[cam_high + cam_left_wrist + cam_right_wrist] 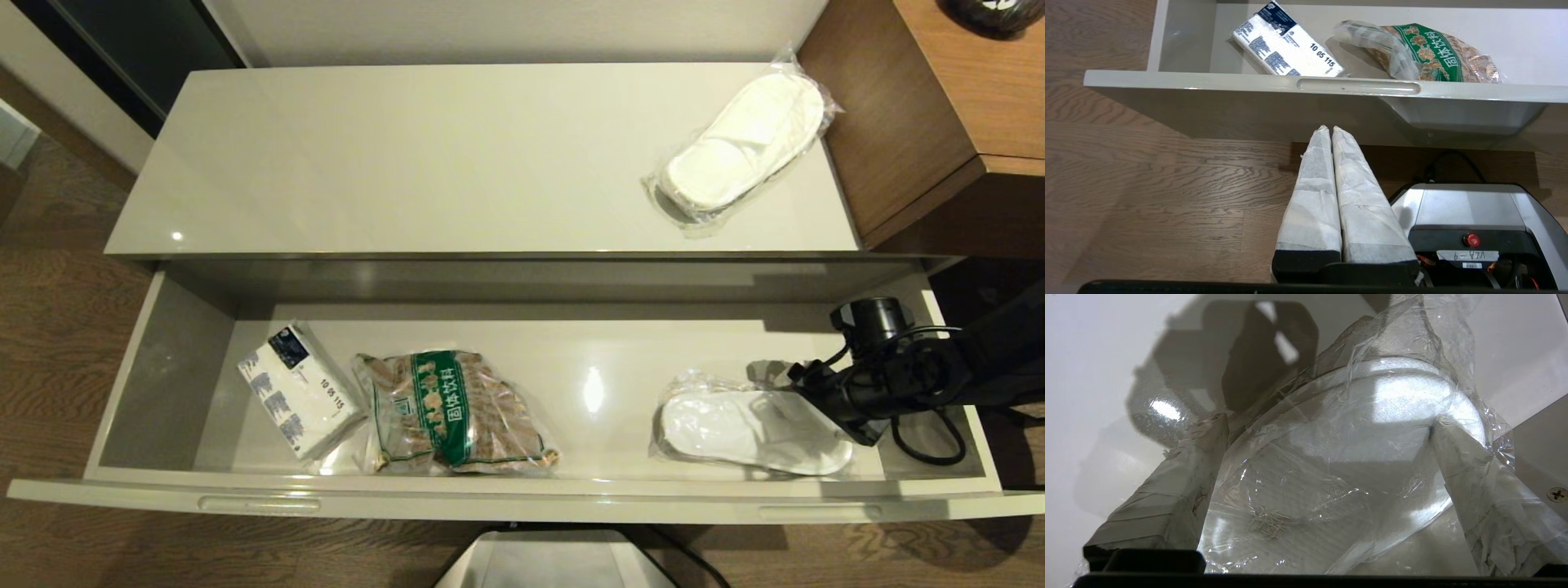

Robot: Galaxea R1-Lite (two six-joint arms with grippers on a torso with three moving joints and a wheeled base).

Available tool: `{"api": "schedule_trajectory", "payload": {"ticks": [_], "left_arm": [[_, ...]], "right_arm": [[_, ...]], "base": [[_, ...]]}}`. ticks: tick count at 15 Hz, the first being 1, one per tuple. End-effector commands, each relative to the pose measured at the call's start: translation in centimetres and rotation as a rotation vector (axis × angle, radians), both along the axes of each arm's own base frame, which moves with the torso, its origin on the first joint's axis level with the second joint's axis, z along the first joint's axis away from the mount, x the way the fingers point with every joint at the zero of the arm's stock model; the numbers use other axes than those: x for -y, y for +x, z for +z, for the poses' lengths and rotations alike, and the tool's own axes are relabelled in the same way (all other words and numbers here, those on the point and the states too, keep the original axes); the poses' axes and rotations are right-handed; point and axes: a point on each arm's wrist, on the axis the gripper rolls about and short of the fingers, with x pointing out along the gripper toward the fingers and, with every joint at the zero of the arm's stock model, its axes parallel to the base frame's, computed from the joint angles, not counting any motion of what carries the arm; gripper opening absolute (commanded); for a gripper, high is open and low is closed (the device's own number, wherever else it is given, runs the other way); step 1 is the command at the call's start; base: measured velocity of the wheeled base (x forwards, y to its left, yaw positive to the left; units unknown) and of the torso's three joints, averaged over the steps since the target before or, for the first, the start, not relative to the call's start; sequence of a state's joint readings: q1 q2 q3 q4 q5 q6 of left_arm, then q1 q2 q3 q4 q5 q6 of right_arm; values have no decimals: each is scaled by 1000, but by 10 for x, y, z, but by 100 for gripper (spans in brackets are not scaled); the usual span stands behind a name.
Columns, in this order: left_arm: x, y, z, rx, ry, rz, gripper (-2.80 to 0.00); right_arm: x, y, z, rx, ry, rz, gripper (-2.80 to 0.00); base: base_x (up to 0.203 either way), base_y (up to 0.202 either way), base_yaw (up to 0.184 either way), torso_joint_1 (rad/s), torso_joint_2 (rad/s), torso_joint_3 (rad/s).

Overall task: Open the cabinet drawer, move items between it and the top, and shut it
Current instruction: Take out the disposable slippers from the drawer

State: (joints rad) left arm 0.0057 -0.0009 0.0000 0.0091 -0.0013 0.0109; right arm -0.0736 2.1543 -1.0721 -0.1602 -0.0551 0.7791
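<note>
Wood-grain floor under a low cream cabinet; drawer (522, 494) pulled fully out, nearest me, two notches on its front rim. My left end effector (1327, 130) parked below the drawer front, over the floor, fingers pressed together, holding nothing.

My right end effector (1327, 424) is down inside the drawer at its right end, fingers spread wide and straddling the heel end of the bagged slipper (751, 429) lying near the front-right corner. Left finger (1180, 482) and right finger (1478, 477) sit either side of it, and both seem to touch the crinkly plastic; not yet closed.

Judgement: step in hand is grasping this slipper to lift it to the top. To do it well I'd close on the slipper body itself, not just loose film, or the bag will slip or stretch. Drawer's right wall is close beside my right finger, so lift straight up first, clear the cabinet's front edge, then go back. Light, floppy item; it will sag.

Counts, near to far:
- drawer: 1 bagged slipper at right end, 1 clear bag of brown pieces with green label (453, 412) left of centre by the front rim, 1 white-and-blue tissue pack (298, 388) just left of it.
- top (408, 155): 1 bagged slipper (747, 139), far-right corner area.
- slippers total: 2.

Brown wooden desk (971, 82) farther right, taller.
</note>
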Motion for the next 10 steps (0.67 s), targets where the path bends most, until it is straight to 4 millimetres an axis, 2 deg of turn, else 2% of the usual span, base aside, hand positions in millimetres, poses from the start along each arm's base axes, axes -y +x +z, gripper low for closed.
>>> {"api": "schedule_trajectory", "payload": {"ticks": [1, 7, 10], "left_arm": [[0, 0, 0, 1, 0, 0, -280], [0, 0, 0, 1, 0, 0, -280], [0, 0, 0, -1, 0, 0, -280]], "right_arm": [[0, 3, -15, -31, 6, -1, 0], [1, 6, -41, -56, 10, -3, 0], [2, 6, -44, -64, 10, -5, 0]], "base": [[0, 0, 0, 0, 0, 0], [0, 0, 0, 0, 0, 0], [0, 0, 0, 0, 0, 0]]}}
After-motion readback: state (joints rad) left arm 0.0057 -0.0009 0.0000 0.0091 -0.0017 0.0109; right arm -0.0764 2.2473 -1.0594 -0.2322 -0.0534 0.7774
